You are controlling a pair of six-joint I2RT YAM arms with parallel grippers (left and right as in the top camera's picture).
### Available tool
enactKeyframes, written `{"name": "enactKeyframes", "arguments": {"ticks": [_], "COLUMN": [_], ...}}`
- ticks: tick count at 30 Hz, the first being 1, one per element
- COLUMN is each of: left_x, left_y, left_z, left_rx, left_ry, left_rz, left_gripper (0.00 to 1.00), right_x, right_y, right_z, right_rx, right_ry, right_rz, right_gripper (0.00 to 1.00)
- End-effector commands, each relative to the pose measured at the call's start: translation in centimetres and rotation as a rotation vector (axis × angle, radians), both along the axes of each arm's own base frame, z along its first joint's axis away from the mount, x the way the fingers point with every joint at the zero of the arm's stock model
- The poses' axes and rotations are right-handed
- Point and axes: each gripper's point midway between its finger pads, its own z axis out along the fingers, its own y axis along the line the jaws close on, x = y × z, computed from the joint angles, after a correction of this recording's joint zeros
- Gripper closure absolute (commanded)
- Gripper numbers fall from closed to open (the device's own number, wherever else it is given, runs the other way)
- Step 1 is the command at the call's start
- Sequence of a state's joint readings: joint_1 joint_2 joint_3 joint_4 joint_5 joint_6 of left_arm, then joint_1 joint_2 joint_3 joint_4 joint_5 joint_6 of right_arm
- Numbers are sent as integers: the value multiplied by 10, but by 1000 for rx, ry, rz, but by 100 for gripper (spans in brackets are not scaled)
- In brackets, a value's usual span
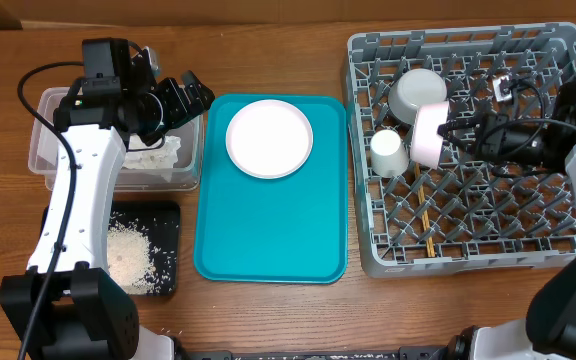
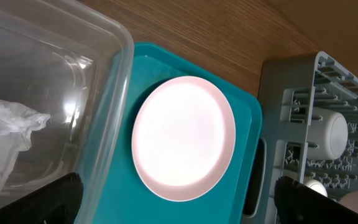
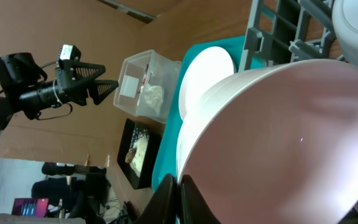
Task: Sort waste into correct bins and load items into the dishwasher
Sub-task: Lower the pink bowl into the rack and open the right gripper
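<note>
Over the left side of the dish rack (image 1: 508,215), the right jaws clamp the pink bowl (image 1: 428,135); the left jaws gape empty above the clear tub (image 1: 43,150). The pink plate (image 1: 269,138) lies on the teal tray (image 1: 268,230).

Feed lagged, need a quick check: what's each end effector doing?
Left end effector: open, empty, by the clear tub.
Right end effector: closed on the pink bowl rim.

One each: pink bowl (image 1: 430,138), grey-blue bowl (image 1: 415,92), cup (image 1: 387,152), plate (image 1: 269,138), teal tray (image 1: 268,230), rack (image 1: 558,235), clear tub (image 1: 43,150), black tray (image 1: 166,240).
</note>
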State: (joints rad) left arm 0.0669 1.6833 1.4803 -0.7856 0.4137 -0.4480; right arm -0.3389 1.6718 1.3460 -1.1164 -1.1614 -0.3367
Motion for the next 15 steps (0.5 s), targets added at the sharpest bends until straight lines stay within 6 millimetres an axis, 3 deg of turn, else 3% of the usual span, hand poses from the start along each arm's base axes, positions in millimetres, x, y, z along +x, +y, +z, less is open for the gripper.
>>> {"name": "enactKeyframes", "arguments": {"ticks": [1,8,15], "left_x": [4,4,4], "left_y": [0,0,0], "left_z": [13,13,13], "left_rx": [11,11,11], "left_ry": [-36,-37,-36], "left_rz": [-5,-5,-5], "left_gripper": [0,0,0], "right_x": [6,7,-6], "right_y": [-4,-29,-76], "right_z": [-17,-23,-59], "right_rx": [22,67,-67], "right_ry": [41,167,407], "right_rz": [-3,-119,-314], "right_gripper": [96,96,96]}}
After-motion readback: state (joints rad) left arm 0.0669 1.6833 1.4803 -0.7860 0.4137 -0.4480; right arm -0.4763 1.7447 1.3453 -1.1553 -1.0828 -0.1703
